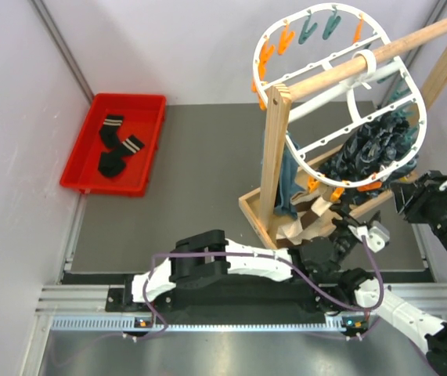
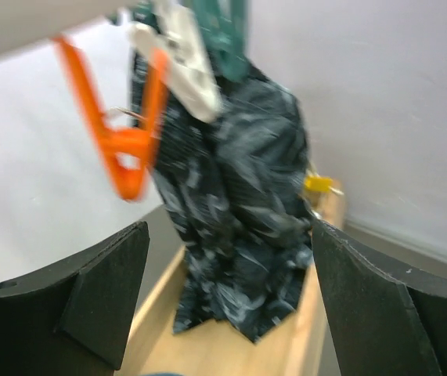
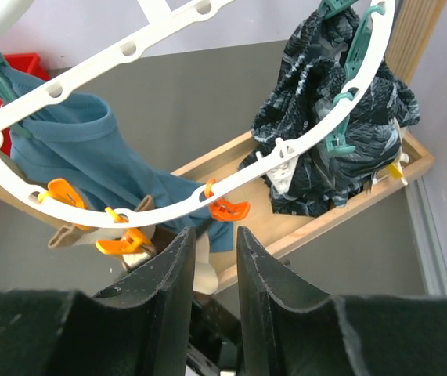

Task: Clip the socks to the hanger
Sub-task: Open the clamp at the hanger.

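Two black socks (image 1: 117,149) with white-striped cuffs lie in a red tray (image 1: 149,106) at the far left. The white oval hanger (image 1: 286,35) hangs on a wooden pole at the right, ringed by orange and teal pegs. A banded brown and cream sock (image 1: 311,213) hangs low under its near rim. My left gripper (image 1: 342,223) is wide open and empty, facing a dark patterned cloth (image 2: 239,219) and an orange peg (image 2: 125,157). My right gripper (image 3: 215,235) is narrowly open with nothing between its jaws, just below the hanger rim (image 3: 160,35) and an orange peg (image 3: 228,209). A cream sock (image 3: 204,270) shows behind the gap.
The wooden rack has a post (image 1: 274,157), a pole (image 1: 411,43) and a boxed base (image 1: 254,215). A teal garment (image 3: 90,157) and the dark cloth (image 3: 325,149) hang from the hanger. Walls stand at the left and back.
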